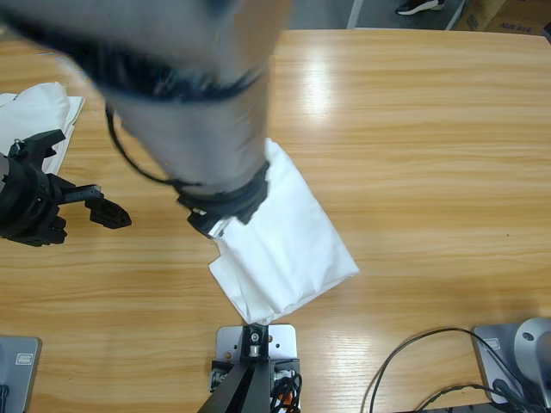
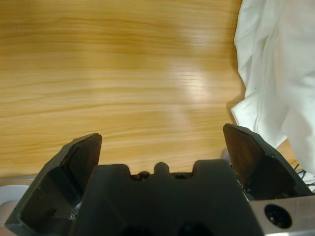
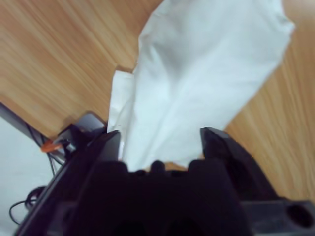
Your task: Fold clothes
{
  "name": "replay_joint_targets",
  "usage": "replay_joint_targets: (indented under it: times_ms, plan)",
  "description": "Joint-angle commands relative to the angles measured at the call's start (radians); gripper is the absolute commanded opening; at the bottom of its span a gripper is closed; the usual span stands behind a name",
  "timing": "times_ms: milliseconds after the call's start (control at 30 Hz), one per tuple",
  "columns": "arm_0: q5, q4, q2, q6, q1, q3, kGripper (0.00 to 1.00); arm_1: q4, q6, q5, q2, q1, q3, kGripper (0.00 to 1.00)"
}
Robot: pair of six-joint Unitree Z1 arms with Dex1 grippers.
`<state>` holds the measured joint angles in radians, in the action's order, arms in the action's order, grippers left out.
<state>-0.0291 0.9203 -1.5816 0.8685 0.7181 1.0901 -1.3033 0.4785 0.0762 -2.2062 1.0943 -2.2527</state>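
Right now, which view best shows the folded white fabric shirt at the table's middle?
The high view: the folded white fabric shirt shows nearly whole, its top corner hidden under an arm. The right wrist view shows it partly, between open jaws. The left wrist view shows only part of it.

Lighting: bright, even, from overhead. Glare: pale streak on the desk [image 1: 413, 129] near its far edge in the high view; soft sheen across the grain in the left wrist view. Shadows: faint, narrow, along the white shirt [image 1: 288, 241] edge. Blur: large silver arm [image 1: 185, 95] under the high camera smeared and out of focus; right wrist view soft throughout, right gripper [image 3: 160, 142] body dark and indistinct.
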Motion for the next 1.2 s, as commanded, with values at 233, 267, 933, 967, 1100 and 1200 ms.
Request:
replay_joint_targets:
  times_ms: [233, 267, 933, 967, 1100, 1200]
  plan:
    - [0.167, 0.103, -0.19, -0.367, 0.047, 0.503, 0.937, 0.372, 0.026, -0.052, 0.536, -0.036, 0.801, 0.0]
    - [0.166, 0.14, -0.238, -0.38, 0.062, 0.568, 0.932, 0.429, 0.032, -0.084, 0.545, -0.041, 0.863, 0.0]
    - [-0.001, 0.348, -0.668, -0.497, 0.088, 0.877, 0.0, 0.716, 0.049, -0.207, 0.447, -0.042, 1.089, 0.0]
    - [-0.005, 0.348, -0.67, -0.497, 0.088, 0.878, 0.0, 0.719, 0.049, -0.207, 0.443, -0.042, 1.089, 0.0]
    - [0.0, 0.361, -0.682, -0.479, 0.087, 0.863, 0.0, 0.74, 0.049, -0.227, 0.414, -0.042, 1.08, 0.0]
    - [0.009, 0.367, -0.679, -0.463, 0.093, 0.817, 0.0, 0.776, 0.052, -0.253, 0.383, -0.042, 1.081, 0.0]
